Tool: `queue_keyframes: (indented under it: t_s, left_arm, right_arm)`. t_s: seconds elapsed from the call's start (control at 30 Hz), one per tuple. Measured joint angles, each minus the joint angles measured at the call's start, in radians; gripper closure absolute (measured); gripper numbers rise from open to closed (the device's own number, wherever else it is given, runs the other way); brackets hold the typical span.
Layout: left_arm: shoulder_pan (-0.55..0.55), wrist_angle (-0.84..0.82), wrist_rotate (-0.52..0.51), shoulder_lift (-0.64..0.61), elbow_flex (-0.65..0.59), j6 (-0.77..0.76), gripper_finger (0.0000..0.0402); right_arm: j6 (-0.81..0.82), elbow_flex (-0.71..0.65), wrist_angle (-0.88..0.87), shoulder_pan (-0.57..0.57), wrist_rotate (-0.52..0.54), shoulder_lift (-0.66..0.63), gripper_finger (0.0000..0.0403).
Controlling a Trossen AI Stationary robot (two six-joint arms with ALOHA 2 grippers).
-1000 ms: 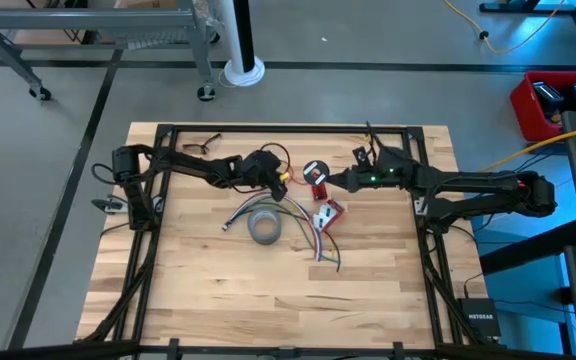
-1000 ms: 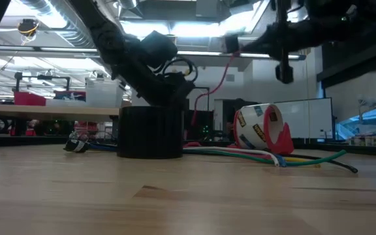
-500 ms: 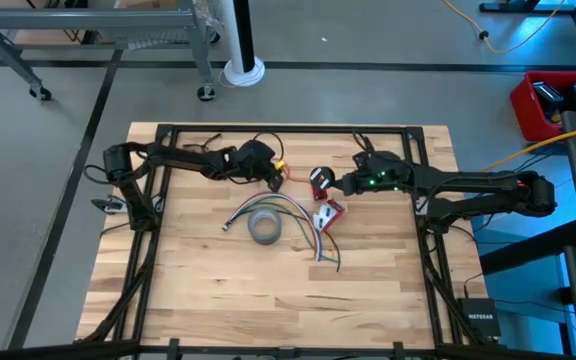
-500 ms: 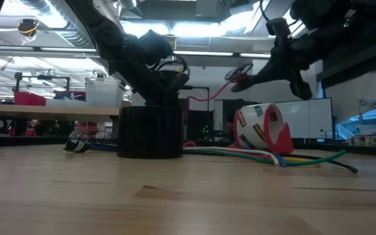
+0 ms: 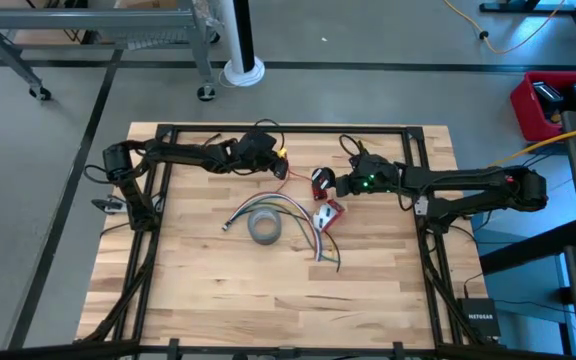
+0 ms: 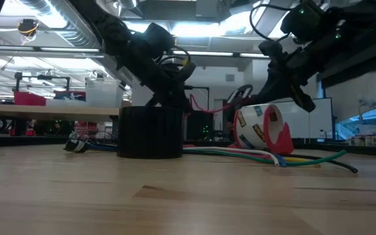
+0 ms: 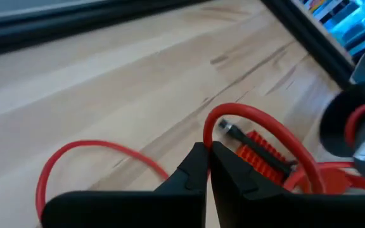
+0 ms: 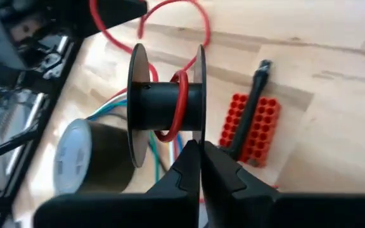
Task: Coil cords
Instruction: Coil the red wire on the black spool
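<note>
Spool (image 8: 166,104) rim cut off, red wire (image 7: 258,126) blurred

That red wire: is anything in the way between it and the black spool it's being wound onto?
Nothing visible blocks it. The red wire already loops around the black spool, which the right tool holds by its flange. The left tool pinches the wire farther along. An orange block lies beyond the spool.

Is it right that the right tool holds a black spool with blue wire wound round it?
Not quite: the wire on the spool is red, not blue, as the right wrist view shows. The rest stands: the right tool is shut on the black spool.
</note>
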Motion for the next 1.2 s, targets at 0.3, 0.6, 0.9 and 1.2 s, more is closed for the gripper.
queue_keyframes:
  t_s: [0.3,0.6,0.9,1.2]
  left_arm:
    - [0.065,-0.006,-0.044,0.001,0.007,-0.127,0.0401]
    - [0.108,0.09,-0.065,0.002,0.007,-0.288,0.0401]
    - [0.091,0.187,-0.072,0.002,0.007,-0.344,0.0401]
    - [0.094,0.265,-0.08,0.002,0.007,-0.34,0.0401]
  right_arm:
    - [-0.106,0.044,-0.021,0.0,0.081,0.001,0.0398]
    - [-0.244,0.106,-0.155,0.0,0.158,0.005,0.0398]
    - [-0.354,0.186,-0.296,0.0,0.182,0.104,0.0398]
    - [-0.39,0.283,-0.373,0.007,0.222,0.211,0.0398]
